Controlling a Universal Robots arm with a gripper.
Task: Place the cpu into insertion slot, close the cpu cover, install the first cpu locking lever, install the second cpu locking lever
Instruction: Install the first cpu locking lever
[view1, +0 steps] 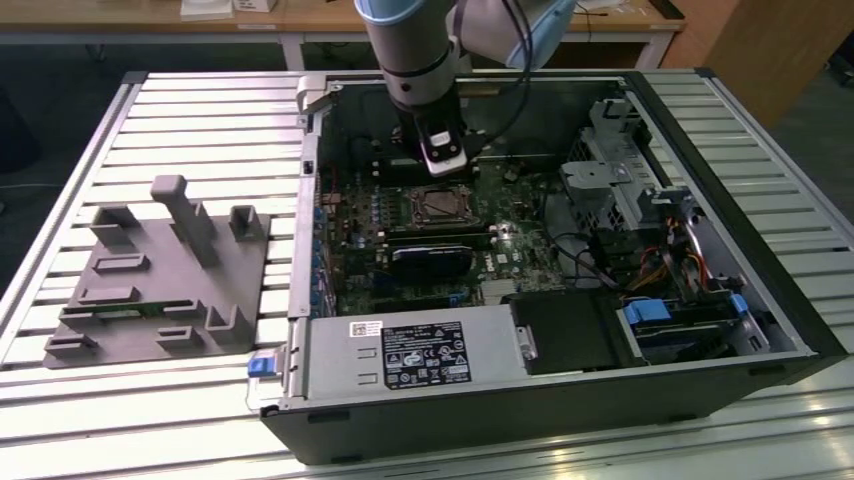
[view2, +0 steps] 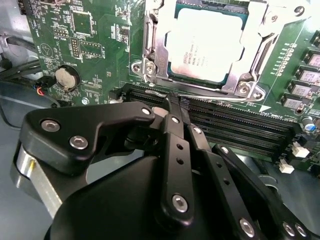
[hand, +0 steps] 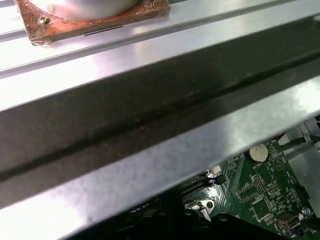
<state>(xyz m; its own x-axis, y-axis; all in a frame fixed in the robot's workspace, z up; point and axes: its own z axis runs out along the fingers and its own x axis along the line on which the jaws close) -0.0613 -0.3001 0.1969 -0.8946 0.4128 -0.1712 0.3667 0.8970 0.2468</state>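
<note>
Grey moulded fixture (view1: 160, 270) near the slatted table's (view1: 200, 100) edge at the exterior view's left; beside it, open computer case (view1: 534, 425) lying on its side, green motherboard (view1: 350, 290) exposed.

Over the board's middle, gripper (view1: 443, 160) hanging just above the insertion slot (view1: 438, 205). In the second wrist view, black fingers (view2: 172, 150) pressed together at the gripper (view2: 172, 102) tip, nothing visibly pinched between them. Tip poised over the memory slots (view2: 240, 125), just beside the socket's near edge.

Cpu (view2: 207, 45) already seated in the slot, pale face up. Cpu cover (view2: 152, 40) lying flat around it, chip showing through the square window. Thin wire locking lever (view2: 210, 96) running along the socket edge nearest the tip; latched or not, cannot tell.

Judged step in hand: working a locking lever. To do it well: bear on the wire alone, press down and slightly sideways so the rod slips under its hook, keep off the cover's window and the memory slots, keep the push steady so the closed tip does not skid off the round wire.

Coin cell (view2: 65, 77) towards the board's far corner.

Writing: fine print on the cpu face, white silkscreen across the board, black label (view1: 424, 355) with a small white sticker on the metal box at the case's near edge; all left unread.
</note>
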